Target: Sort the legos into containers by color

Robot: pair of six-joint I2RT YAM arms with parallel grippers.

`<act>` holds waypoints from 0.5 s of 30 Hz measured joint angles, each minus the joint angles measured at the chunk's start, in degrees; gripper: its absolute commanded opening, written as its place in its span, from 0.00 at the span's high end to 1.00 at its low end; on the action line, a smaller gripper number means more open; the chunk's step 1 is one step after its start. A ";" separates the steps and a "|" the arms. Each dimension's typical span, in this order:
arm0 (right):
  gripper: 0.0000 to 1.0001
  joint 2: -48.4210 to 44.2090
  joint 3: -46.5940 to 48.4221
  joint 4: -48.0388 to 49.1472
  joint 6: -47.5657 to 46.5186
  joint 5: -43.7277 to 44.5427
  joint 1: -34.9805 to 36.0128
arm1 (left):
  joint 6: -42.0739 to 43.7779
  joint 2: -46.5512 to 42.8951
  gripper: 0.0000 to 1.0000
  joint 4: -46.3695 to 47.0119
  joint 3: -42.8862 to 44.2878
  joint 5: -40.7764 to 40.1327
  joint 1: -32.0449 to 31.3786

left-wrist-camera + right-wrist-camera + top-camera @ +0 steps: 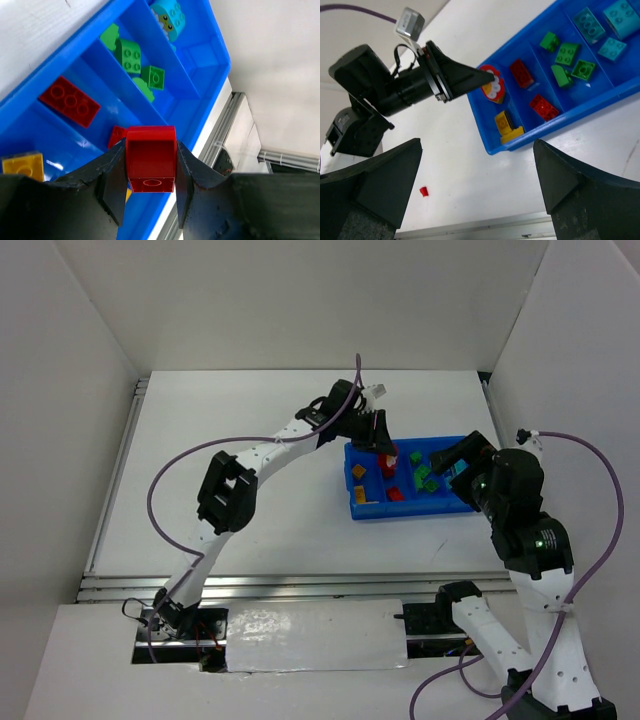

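Observation:
The blue tray [365, 512] lies right of centre, split into side-by-side compartments. My left gripper [384, 452] is shut on a red brick [150, 160] and holds it above the tray's left part, near the red compartment. The right wrist view shows that brick's white flower print. In the tray [580, 109] lie two yellow bricks [506, 125], two red bricks [522, 73], several green bricks [568, 53] and teal bricks [588, 23]. My right gripper [477, 175] is open and empty, raised near the tray's right end [462, 458].
A tiny red piece [423, 191] lies on the white table left of the tray. White walls close the table on three sides. A metal rail [300, 585] runs along the near edge.

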 measured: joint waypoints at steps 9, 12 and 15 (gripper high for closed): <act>0.00 -0.52 0.15 -5.38 -2.32 0.76 -0.04 | -2.99 1.53 0.18 4.15 0.90 0.42 -0.04; 0.00 -0.63 0.15 -5.90 -2.82 0.72 -0.04 | -3.65 1.53 0.13 4.72 1.68 0.63 -0.07; 0.00 -0.59 0.15 -5.92 -3.48 0.50 -0.04 | -3.08 1.31 0.11 3.93 3.52 -0.68 0.09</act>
